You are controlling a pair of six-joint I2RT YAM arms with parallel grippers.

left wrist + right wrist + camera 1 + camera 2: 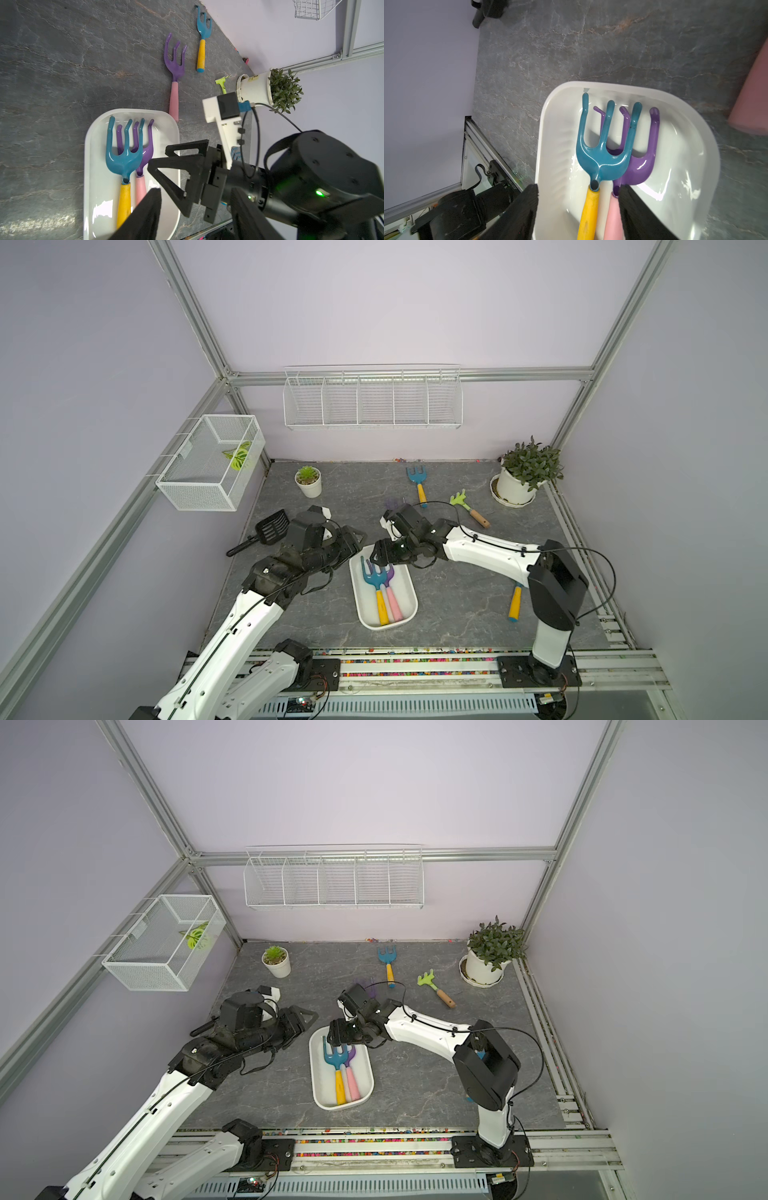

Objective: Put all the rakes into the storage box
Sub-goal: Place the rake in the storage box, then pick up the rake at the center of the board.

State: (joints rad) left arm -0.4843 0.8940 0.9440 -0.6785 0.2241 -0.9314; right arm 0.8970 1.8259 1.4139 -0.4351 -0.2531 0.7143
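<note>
In both top views: reaches in from the right with the right arm, forearm low and slanted across the bench (457, 614), wrist bent down, right claw (376, 558) poised over the far end of the storage box (406, 593). Bends the left arm up from the near left, with the left claw (358, 539) just beside that box's far left corner. Shows the blue rake (334, 1056), yellow-handled, lying inside the box, partly over a purple rake (352, 1077) with a pink handle.

From the left wrist: holds the left claw's fingers (145, 214) wide apart, clamped on nothing, with the right claw (159, 158) beyond them above the box edge.

From the right wrist: spreads the right claw's fingers (525, 209) apart, flanking both handles and gripping neither; overlaps the pink handle with one finger, contact unclear. Points the blue rake's (604, 158) tines toward the box's end wall (612, 86).
</note>
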